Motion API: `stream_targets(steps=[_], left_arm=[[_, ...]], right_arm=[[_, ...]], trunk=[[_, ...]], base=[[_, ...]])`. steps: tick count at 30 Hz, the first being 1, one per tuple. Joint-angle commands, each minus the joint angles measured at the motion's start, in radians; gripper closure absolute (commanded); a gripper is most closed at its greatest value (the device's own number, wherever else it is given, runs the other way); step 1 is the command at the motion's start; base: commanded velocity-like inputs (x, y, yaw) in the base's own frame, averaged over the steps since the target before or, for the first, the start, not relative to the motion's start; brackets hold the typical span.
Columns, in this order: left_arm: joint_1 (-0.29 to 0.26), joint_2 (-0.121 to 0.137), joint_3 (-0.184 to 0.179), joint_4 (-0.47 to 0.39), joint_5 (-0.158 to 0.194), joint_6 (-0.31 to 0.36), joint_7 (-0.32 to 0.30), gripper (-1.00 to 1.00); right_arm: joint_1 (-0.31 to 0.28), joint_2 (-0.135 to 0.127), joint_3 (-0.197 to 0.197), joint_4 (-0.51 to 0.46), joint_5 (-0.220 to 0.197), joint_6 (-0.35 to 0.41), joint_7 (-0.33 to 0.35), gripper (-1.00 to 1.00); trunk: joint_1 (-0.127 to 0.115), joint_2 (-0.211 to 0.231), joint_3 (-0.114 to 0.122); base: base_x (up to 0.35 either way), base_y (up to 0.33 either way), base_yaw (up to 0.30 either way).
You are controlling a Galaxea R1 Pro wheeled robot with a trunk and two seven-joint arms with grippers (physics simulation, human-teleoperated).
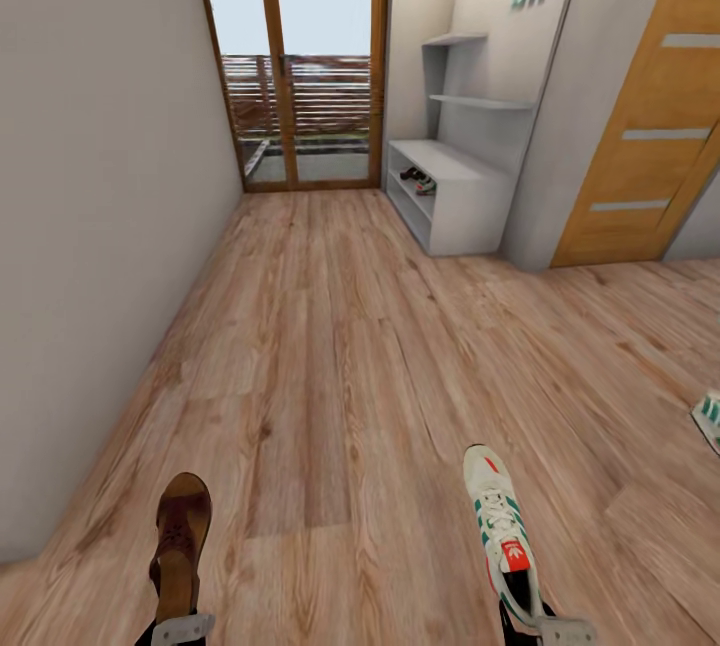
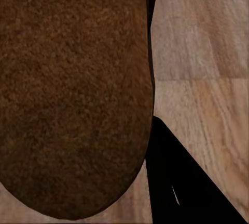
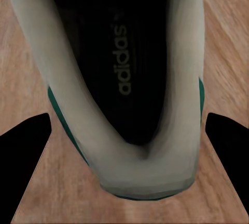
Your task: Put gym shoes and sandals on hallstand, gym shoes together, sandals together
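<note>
Left gripper (image 1: pixel 182 626), at the lower left of the head view, is clamped on the heel end of a brown open sandal with a tan footbed (image 1: pixel 180 538), whose toe points up the frame; in the left wrist view the sandal's rough brown sole (image 2: pixel 72 94) covers most of the frame, with a black finger (image 2: pixel 187 187) beside it. Right gripper (image 1: pixel 545 628), at the lower right of the head view, is closed on the heel of a white lace-up gym shoe with green side stripes and a red-orange tongue patch (image 1: pixel 502 526); in the right wrist view the shoe's dark opening and pale heel rim (image 3: pixel 129 78) sit between two black fingers (image 3: pixel 26 167), one on each side. Both shoes hang over the light brown wood-plank corridor floor (image 1: pixel 360 356). A second white shoe with green stripes (image 1: pixel 708 418) lies on the floor at the right edge, partly cut off. The pale grey-white hallstand with bench top, open shelves and mint letters above (image 1: pixel 455 191) stands against the wall at upper right; a small pair of shoes rests in the open cubby under its bench top. A wooden panel door (image 1: pixel 650 116) stands right of it, and a glazed door with wooden frame (image 1: pixel 300 56) closes the corridor at top centre.
</note>
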Motion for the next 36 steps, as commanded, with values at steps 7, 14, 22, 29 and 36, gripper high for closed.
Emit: stream_targets(steps=[7,14,22,29,36], left_arm=[[-0.001,-0.001,0.007,0.000,-0.013,-0.002,-0.004,1.00],[-0.001,-0.001,0.008,0.000,-0.013,-0.003,-0.004,1.00],[-0.001,-0.001,0.007,0.000,-0.013,-0.003,-0.004,1.00],[-0.001,-0.001,0.008,0.000,-0.013,-0.003,-0.004,1.00],[-0.001,-0.001,0.008,0.000,-0.013,-0.003,-0.004,1.00]], right_arm=[[-0.001,-0.001,0.009,0.000,-0.010,-0.003,-0.005,1.00],[-0.001,0.000,0.009,0.000,-0.010,-0.003,-0.005,1.00],[-0.001,-0.001,0.009,0.000,-0.010,-0.003,-0.005,1.00],[-0.001,-0.001,0.009,0.000,-0.010,-0.003,-0.005,1.00],[-0.001,-0.001,0.009,0.000,-0.010,-0.003,-0.004,1.00]], trunk=[[0.000,0.000,-0.001],[0.000,0.000,-0.001],[0.000,0.000,-0.001],[0.000,0.000,-0.001],[0.000,0.000,-0.001]], base=[[0.339,0.000,0.000],[0.339,0.000,0.000],[0.339,0.000,0.000],[0.339,0.000,0.000],[0.339,0.000,0.000]])
